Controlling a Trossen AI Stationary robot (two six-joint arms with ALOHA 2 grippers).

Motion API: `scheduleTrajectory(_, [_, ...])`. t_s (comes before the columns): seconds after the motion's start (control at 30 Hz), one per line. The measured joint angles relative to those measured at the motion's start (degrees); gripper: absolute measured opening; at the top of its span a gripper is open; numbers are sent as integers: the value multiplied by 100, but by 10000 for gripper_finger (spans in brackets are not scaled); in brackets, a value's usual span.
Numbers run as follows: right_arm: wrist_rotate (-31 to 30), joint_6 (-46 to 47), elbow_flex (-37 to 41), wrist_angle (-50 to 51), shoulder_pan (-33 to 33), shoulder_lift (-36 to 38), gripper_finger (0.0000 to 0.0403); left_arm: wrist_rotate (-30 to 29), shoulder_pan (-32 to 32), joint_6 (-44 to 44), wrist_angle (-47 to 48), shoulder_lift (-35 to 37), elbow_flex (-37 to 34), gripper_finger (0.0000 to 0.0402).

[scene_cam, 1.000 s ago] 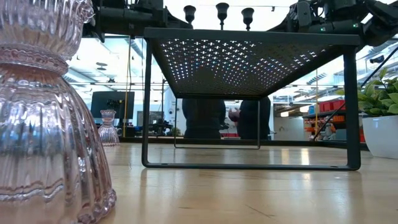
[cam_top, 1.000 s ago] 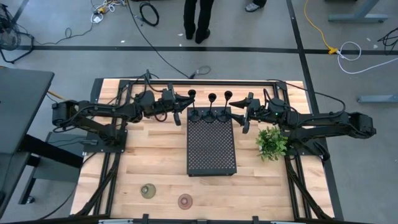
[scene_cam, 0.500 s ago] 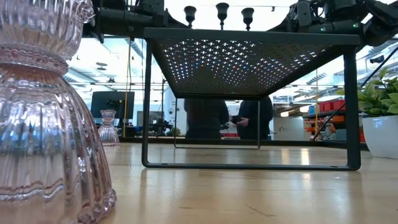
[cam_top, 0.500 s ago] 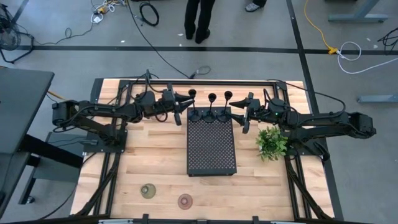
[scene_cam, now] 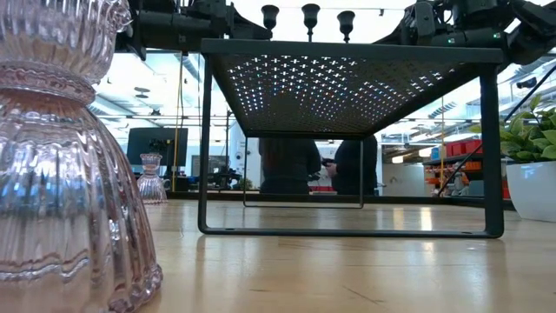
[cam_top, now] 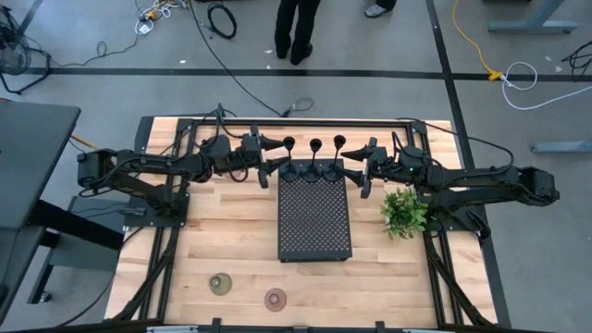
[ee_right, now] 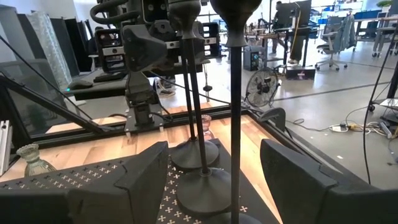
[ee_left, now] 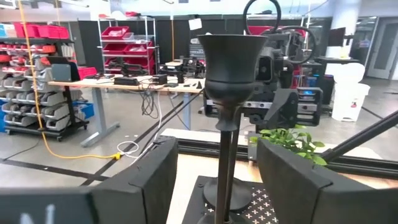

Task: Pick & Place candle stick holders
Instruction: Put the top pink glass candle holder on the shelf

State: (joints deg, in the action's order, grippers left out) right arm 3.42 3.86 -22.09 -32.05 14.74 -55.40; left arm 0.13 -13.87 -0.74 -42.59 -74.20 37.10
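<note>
Three slim black candle stick holders stand on their round bases in a row at the far end of the black perforated tray (cam_top: 314,222). My left gripper (cam_top: 277,154) is open and level. Its fingers stand on either side of the leftmost holder's stem (ee_left: 227,155), below the cup (ee_left: 231,62), with gaps on both sides. My right gripper (cam_top: 359,173) is open by the rightmost holder (cam_top: 339,143), whose stem (ee_right: 235,118) rises between the fingers untouched. An olive squat holder (cam_top: 220,284) and a pinkish one (cam_top: 275,299) stand on the table near its front edge.
A small green plant (cam_top: 403,213) stands right of the tray, under my right arm. The tray is raised on legs (scene_cam: 205,148). A large pinkish glass holder (scene_cam: 69,174) fills the low view's left. A person (cam_top: 294,28) stands beyond the table's far edge.
My left gripper has opened and let go of the leftmost black holder's stem, staying in place. The holder's cup has shifted slightly toward the table's right and it stands on the tray.
</note>
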Motion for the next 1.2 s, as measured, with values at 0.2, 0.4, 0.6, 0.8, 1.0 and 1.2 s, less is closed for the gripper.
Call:
scheduleTrajectory(0.2, [0,-2,0,0,-1,0,256,15,2,58,279,316,9,233])
scheduleTrajectory(0.4, [0,-2,0,-2,0,-2,256,-296,2,290,1328,889,11,233])
scheduleTrajectory(0.6, [0,13,0,-2,0,-2,256,-940,0,297,2841,1559,11,233])
scheduleTrajectory(0.8, [-2,15,0,-2,0,-2,256,-1451,2,291,4113,2138,11,233])
scheduleTrajectory(1.0, [-2,15,0,-2,0,-2,256,-2027,0,-44,5426,2371,11,233])
scheduleTrajectory(1.2, [-158,15,0,-2,-2,-2,256,-2285,0,-495,6557,2374,11,233])
